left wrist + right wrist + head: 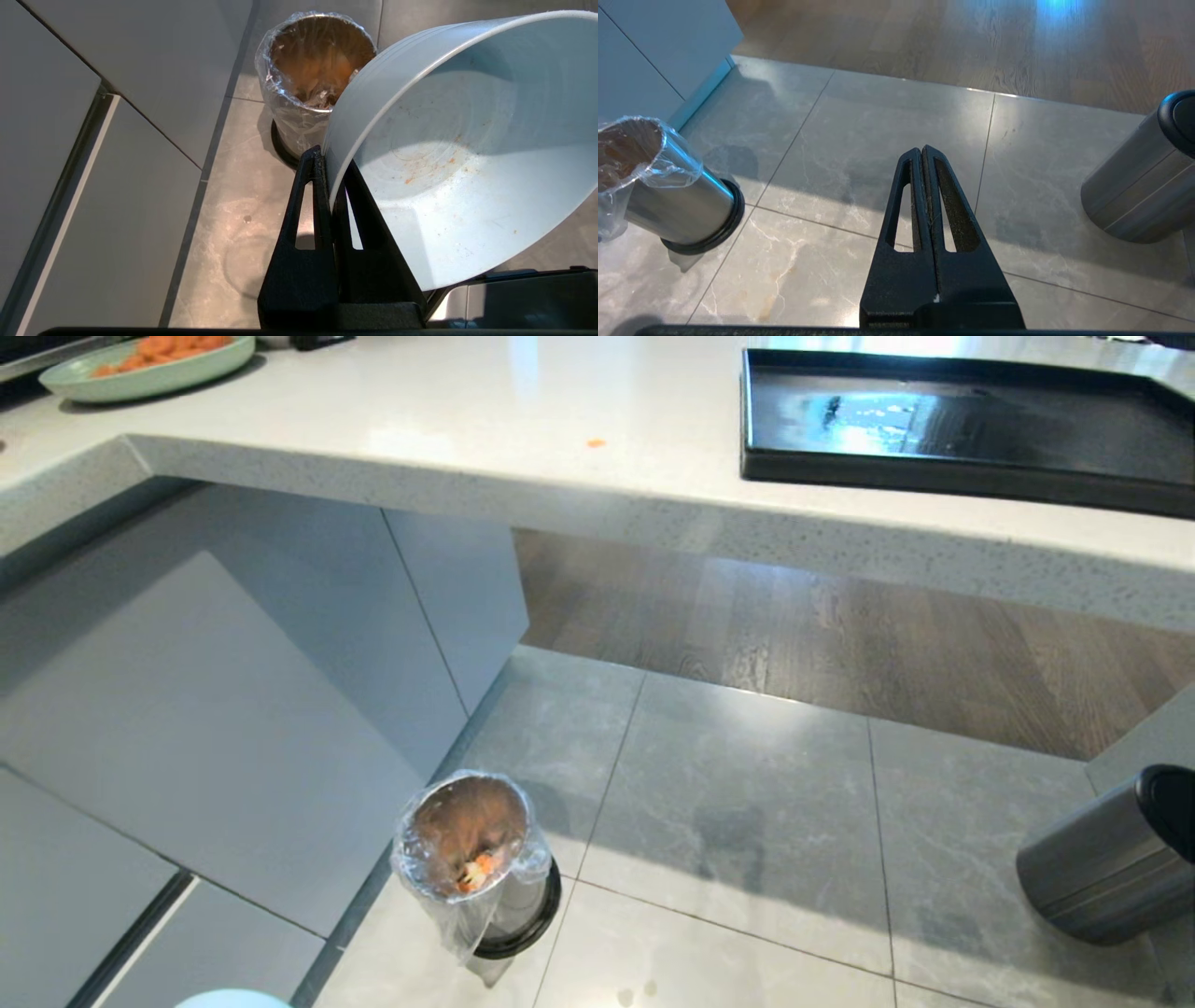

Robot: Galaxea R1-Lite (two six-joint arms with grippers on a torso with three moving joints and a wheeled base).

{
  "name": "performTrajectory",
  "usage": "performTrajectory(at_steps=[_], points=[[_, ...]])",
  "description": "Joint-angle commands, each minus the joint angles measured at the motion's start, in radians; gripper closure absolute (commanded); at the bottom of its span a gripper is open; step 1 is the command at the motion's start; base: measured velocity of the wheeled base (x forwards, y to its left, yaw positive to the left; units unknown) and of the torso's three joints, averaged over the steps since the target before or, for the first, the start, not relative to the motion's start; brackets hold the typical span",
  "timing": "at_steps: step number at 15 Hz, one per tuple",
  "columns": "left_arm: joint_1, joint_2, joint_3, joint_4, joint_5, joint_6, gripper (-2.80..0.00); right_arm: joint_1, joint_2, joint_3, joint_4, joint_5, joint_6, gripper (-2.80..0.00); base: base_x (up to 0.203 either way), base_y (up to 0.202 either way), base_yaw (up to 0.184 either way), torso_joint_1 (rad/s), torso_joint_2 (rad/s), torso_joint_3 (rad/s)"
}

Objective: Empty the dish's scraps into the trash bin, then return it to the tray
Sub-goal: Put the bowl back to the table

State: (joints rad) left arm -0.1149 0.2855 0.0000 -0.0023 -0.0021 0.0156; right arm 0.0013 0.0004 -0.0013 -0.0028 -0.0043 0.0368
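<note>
My left gripper (329, 161) is shut on the rim of the dish (467, 154), a pale blue bowl. The bowl is tipped on its side, with only orange smears inside. A sliver of the dish (231, 999) shows at the head view's near edge. The trash bin (476, 868), shiny metal with a clear liner, stands on the floor just beyond the bowl. Orange scraps (476, 875) lie inside it. The trash bin (317, 70) is partly covered by the bowl. The black tray (1027, 439) sits bare on the counter at the far right. My right gripper (922, 151) is shut and holds nothing, above the floor tiles.
A pale-green plate (159, 383) heaped with orange slices sits at the counter's far left. A small orange bit (596, 442) lies on the counter (420, 420). A larger dark-grey cylinder (1111, 868) stands on the floor at the right. Grey cabinet fronts (233, 709) rise left of the bin.
</note>
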Motion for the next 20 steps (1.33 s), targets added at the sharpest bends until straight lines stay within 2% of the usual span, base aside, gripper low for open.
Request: performTrajectory(at_steps=[1, 8, 20], points=[[0.0, 0.002, 0.0, -0.001, 0.001, 0.0, 0.0, 0.0, 0.0, 0.001, 0.0, 0.0, 0.0, 0.0, 0.0, 0.0, 0.0, 0.002, 0.01, 0.207], [0.0, 0.003, 0.0, -0.001, 0.001, 0.0, 0.0, 0.0, 0.0, 0.001, 0.0, 0.0, 0.0, 0.0, 0.0, 0.0, 0.0, 0.001, 0.0, 0.197], [0.0, 0.001, 0.0, -0.002, 0.001, 0.0, 0.0, 0.0, 0.0, 0.001, 0.0, 0.0, 0.0, 0.0, 0.0, 0.0, 0.0, 0.0, 0.0, 0.021]])
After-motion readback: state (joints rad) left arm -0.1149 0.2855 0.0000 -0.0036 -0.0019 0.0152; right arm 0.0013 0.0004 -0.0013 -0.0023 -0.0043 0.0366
